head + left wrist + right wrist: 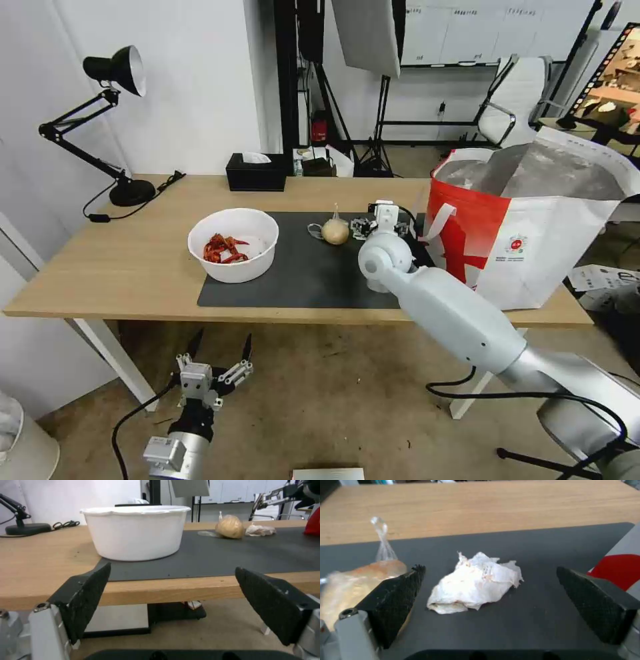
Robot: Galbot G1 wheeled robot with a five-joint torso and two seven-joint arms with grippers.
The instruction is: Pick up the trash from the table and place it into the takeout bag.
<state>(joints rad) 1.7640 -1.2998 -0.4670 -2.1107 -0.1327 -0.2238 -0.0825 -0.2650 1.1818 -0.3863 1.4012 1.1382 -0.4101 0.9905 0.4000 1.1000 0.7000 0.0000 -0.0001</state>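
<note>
We held our right gripper (490,590) over the dark grey mat (300,280), fingers spread wide to either side of the crumpled white napkin (475,583). The napkin lay between the knotted clear bag (335,230) and the takeout bag (527,227). Our left gripper (220,350) hung parked below the table (120,267) edge, fingers apart, facing the white bowl (135,531).

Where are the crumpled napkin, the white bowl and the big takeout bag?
crumpled napkin (475,583): right wrist view, middle of the wad.
white bowl (263,257): head view, outer wall below the rim.
takeout bag (557,233): head view, white front panel.
</note>
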